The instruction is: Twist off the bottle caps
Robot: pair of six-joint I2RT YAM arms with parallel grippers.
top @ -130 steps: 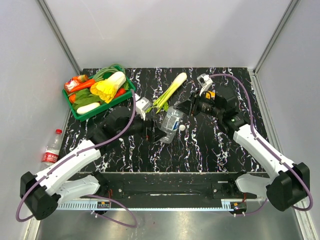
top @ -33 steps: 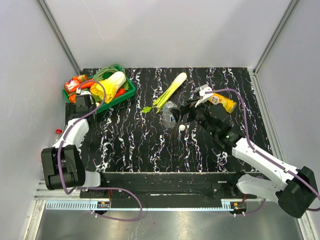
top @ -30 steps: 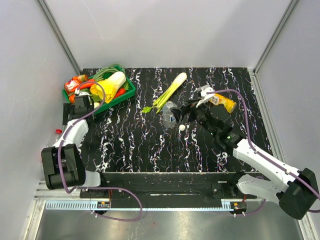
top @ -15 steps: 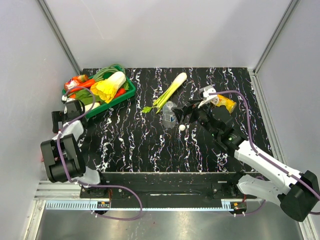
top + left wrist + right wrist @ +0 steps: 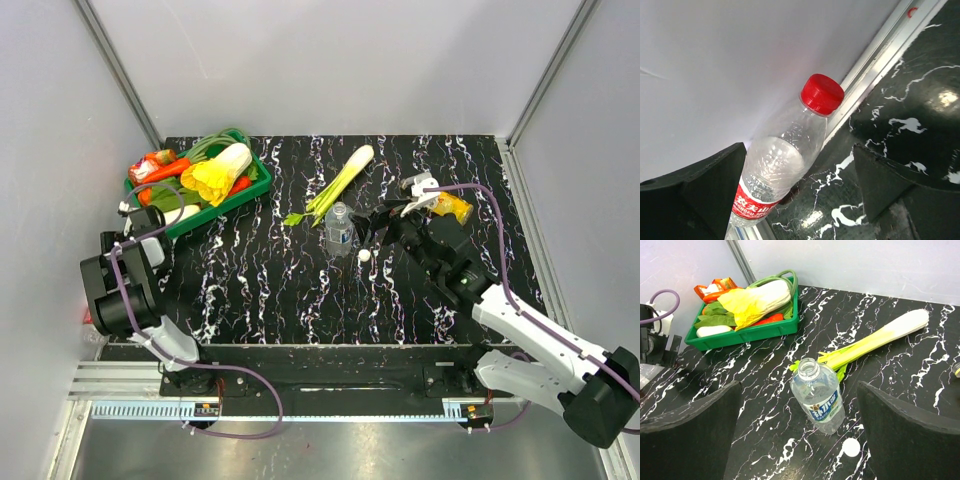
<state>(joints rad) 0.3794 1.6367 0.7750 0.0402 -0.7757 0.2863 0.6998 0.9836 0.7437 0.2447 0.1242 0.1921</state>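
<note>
While straddling the red-label bottle (image 5: 775, 175) off the left edge of the table (image 5: 260, 300), by the wall: left gripper (image 5: 799, 150) spread wide, touching nothing. Right gripper (image 5: 799, 385) spread wide too, facing the upright blue-label bottle (image 5: 819, 402) mid-table, already capless (white cap (image 5: 851, 447) just beside). Orange bottle (image 5: 448, 207) lying near the right arm. Likely light, thin-walled, slick, easily dented. Better to pinch low at the label and leave the ridged red cap (image 5: 822, 94) free for twisting.
</note>
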